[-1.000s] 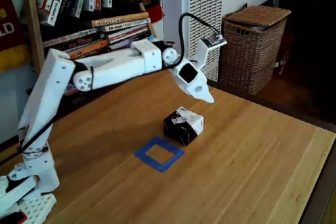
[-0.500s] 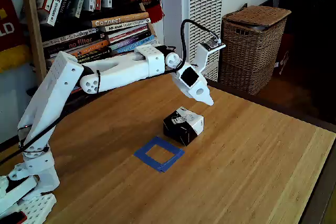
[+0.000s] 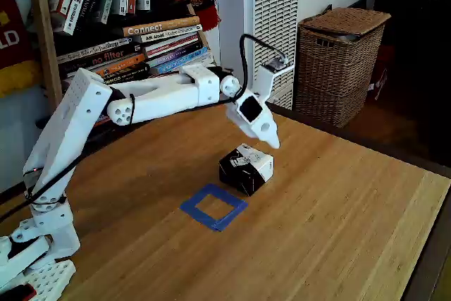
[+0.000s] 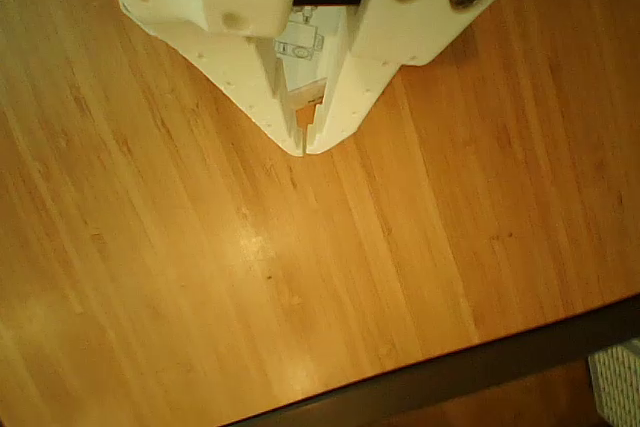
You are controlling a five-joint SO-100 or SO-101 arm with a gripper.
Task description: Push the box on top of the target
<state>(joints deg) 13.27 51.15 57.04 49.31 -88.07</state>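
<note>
The end effector (image 3: 271,140), its fingers closed on nothing, is hovering just above and behind the box (image 3: 245,168), which is sitting on the desk (image 3: 338,202) beside the target (image 3: 213,206), so the push is not yet done.

Box (image 3: 245,168) black-sided, white top with black print; target (image 3: 213,206) blue tape; pincer (image 3: 270,139) white; surface (image 3: 331,216) light wood grain.
</note>
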